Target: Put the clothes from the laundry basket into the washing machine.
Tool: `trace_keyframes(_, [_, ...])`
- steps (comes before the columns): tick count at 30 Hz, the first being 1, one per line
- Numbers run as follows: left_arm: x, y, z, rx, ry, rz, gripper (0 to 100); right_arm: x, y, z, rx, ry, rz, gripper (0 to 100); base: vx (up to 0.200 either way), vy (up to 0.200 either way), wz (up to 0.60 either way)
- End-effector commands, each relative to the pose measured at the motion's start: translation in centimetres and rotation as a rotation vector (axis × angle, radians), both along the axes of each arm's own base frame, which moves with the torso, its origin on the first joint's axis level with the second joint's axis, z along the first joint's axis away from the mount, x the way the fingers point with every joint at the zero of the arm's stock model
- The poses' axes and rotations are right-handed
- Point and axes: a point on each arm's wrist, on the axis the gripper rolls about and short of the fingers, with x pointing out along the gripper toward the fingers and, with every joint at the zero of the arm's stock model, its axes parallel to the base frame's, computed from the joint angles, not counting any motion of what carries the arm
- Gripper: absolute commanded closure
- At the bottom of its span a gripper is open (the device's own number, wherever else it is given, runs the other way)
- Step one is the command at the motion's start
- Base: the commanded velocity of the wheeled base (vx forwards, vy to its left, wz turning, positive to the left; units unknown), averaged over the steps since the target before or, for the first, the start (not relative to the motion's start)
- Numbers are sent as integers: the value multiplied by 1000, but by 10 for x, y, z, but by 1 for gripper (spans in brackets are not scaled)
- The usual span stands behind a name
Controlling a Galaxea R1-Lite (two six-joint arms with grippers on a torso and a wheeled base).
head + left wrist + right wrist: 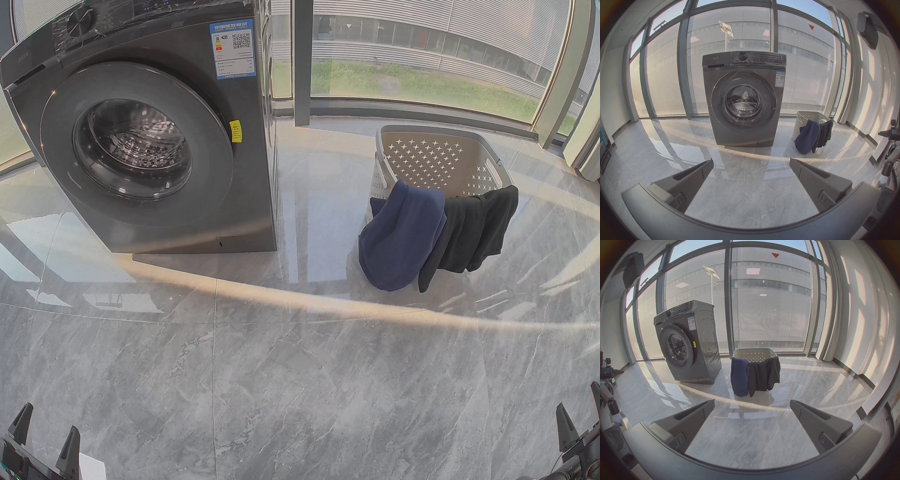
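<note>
Washing machine: dark grey front-loader [156,137] stands on the floor at the robot's left, its back towards the windows.
Machine door: round door with a glass porthole [132,149] stands slightly ajar; the steel drum shows through the glass.
Machine labels: a blue-and-white label [232,49] sits at the upper corner of the front, with a small yellow sticker [235,131] below it beside the door.
Laundry basket: pale plastic basket [431,164] with star-shaped holes stands upright on the floor to the robot's right of the machine, apart from it and near the window frame.
Blue garment: dark blue cloth [403,240] is draped over the basket's near rim and hangs down the outer wall to about floor level; whether it touches the floor cannot be told.
Black garment: black cloth [475,231] hangs over the same rim just beside the blue one, on the robot's right, with its edge tucked under the blue cloth. It wraps the basket's right corner.
Left gripper: left gripper [49,431] sits low at the near edge of the head view, well apart from the machine and the basket. Its fingers are spread wide and nothing is between them.
Right gripper: right gripper [578,406] sits low at the near right edge, well apart from the basket. It is released, with its fingers apart and empty.
Floor: glossy grey marbled tiles [312,387] carry a band of sunlight between the grippers and the basket.
</note>
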Motion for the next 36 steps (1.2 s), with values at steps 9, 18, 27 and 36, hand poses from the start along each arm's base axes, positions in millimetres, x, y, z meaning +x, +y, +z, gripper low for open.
trace_keyframes(9, [0, 0, -5, 3, 5, -1, 0, 0, 0, -5, 0, -2, 1, 0, 0, -178, 0])
trace_keyframes(18, [0, 0, -5, 6, 5, -1, 0, 0, 0, -5, 1, -2, -1, 0, 0, -200, 0])
trace_keyframes(27, [0, 0, -5, 2, 3, -1, 0, 0, 0, -5, 1, -2, -1, 0, 0, -200, 0])
trace_keyframes(36, [0, 0, -5, -3, 3, 1, 0, 0, 0, -5, 1, -2, -1, 0, 0, -200, 0])
